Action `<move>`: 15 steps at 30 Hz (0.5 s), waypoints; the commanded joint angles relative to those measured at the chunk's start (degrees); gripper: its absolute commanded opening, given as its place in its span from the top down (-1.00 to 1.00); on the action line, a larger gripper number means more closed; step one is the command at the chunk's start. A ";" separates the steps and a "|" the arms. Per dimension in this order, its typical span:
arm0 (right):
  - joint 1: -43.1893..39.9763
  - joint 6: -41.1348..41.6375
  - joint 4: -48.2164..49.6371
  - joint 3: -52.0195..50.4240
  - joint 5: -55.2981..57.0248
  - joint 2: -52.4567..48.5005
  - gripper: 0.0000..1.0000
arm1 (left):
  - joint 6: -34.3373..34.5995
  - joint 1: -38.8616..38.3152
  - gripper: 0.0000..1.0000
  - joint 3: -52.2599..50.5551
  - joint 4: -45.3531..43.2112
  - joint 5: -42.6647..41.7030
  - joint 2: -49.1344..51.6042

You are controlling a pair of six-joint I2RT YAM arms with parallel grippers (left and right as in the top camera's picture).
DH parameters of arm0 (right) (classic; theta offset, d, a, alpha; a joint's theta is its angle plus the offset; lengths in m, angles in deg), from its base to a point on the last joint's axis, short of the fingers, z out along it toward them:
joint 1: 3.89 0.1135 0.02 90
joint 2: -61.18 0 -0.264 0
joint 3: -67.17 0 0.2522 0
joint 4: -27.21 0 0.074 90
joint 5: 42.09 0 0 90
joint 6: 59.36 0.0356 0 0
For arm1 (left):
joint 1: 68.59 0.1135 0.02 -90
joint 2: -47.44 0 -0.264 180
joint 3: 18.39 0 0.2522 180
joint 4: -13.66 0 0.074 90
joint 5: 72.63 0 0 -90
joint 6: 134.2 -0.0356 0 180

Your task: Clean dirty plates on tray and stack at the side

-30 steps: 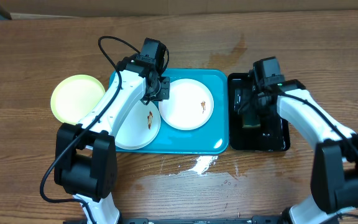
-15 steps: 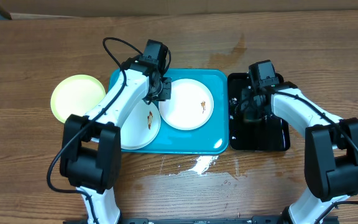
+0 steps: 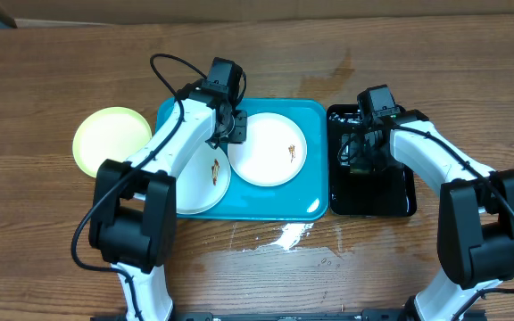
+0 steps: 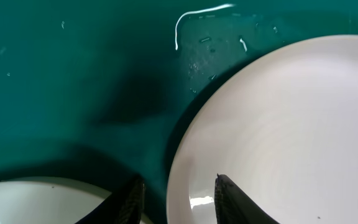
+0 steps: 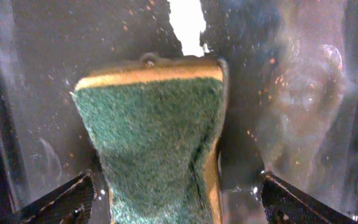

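Left gripper [image 4: 176, 202]: jaws part open, nothing clamped. They straddle the rim of the first white plate [image 4: 278, 124]. One finger [image 4: 232, 202] is over the plate face and the other is just outside the rim, above the tray [image 4: 73, 74]. I can't see any grip on it.

Out past my fingertips that plate carries a brown smear [image 3: 290, 152], so it isn't cleaned.

Just beside my outer finger is the second white plate [image 3: 199, 189], also on the tray and also marked with a brown streak [image 3: 214, 169].

Well off to the outside of my left arm, off the tray on the table [image 3: 61, 250], sits the green-rimmed plate [image 3: 111, 140]. No marks show on it from overhead. I take it as the finished one and the start of the stack.

Right gripper [image 5: 182, 199]: jaws wide, holding nothing. The sponge [image 5: 148, 124] lies between them in the black tray [image 5: 291, 93], green scrub face up, with neither finger touching it. The black tray sits just beside the blue one, on my right.

Status, my read:
- Done: one plate of three at best.
- Left: two dirty plates on the tray.
- Sponge not picked up yet, so no scrubbing is under way.
- Both white plates need a wipe, then a move over onto the green-rimmed one.
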 commanded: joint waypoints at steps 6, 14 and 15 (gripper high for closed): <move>-0.17 0.81 -0.72 1.88 0.79 0.17 -0.73 | -0.39 -0.13 0.29 0.70 -0.09 -0.76 5.57; -2.49 6.38 -1.84 1.88 -2.71 0.17 -0.85 | -3.63 -0.07 0.82 0.83 -2.25 -1.75 6.80; -3.02 6.36 -2.21 1.88 -3.28 0.17 -0.86 | -3.63 -0.07 0.92 0.94 -2.67 -1.75 6.73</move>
